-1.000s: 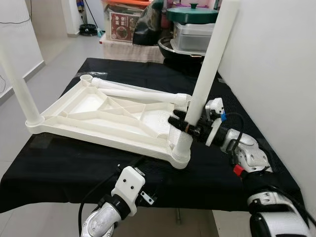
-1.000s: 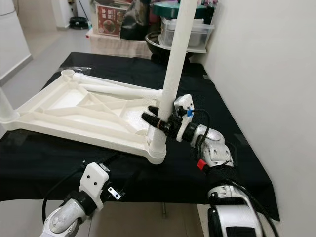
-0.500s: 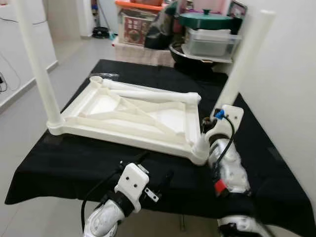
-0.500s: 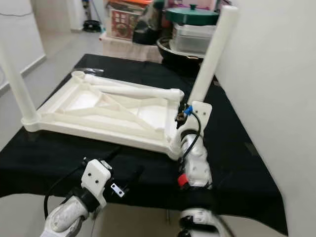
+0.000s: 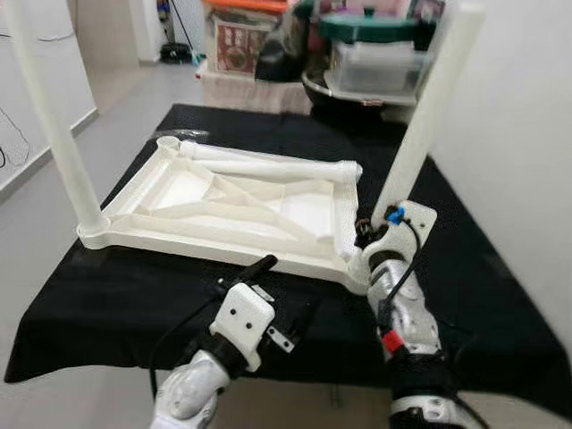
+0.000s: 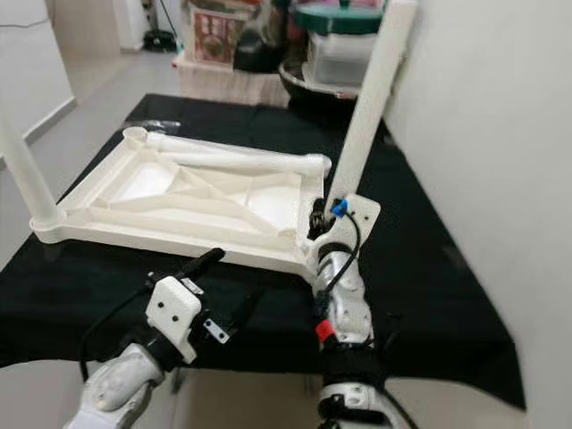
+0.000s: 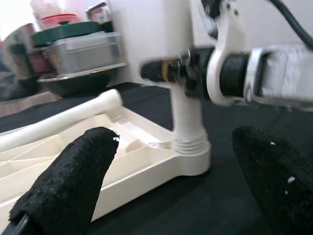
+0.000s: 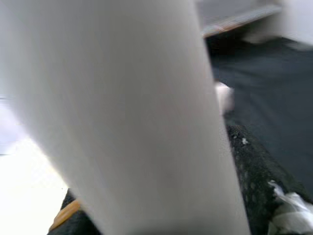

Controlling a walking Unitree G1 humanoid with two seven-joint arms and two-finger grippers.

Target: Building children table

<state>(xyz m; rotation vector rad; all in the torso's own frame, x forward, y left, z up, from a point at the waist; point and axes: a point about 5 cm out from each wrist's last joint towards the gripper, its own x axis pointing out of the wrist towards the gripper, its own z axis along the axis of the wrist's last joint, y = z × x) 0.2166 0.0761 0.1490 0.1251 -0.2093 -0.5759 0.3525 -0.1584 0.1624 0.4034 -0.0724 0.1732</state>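
The right gripper (image 6: 316, 220) is clamped around the tall white plastic leg tube (image 5: 420, 125) just above its socket, at the near right corner of the white moulded plastic tabletop (image 5: 223, 210), which lies upside down on the black cloth-covered bench (image 5: 107, 304). In the right wrist view the tube is so close that it is only a pale blur, with a black finger (image 8: 254, 176) on each side of it. The left gripper (image 5: 268, 295) hovers with its fingers spread wide over the near edge of the bench, holding nothing; its two black pads (image 7: 68, 181) frame the same corner socket and the other arm. A second white leg tube (image 5: 54, 116) stands upright in the near left corner of the tabletop, and a third white tube (image 5: 268, 168) lies flat along its far side. I judge the parts to be stiff, hollow and rather light, with a smooth surface that may slip, so the best hold on a leg is low, near the socket, while the ribbed frame can be pressed at its rim. The tops of both standing legs are cut off or blurred, but the left wrist view shows ribbed threads of the right leg still above the rim of its socket. The storage boxes (image 5: 375, 63) behind the bench can be made out.
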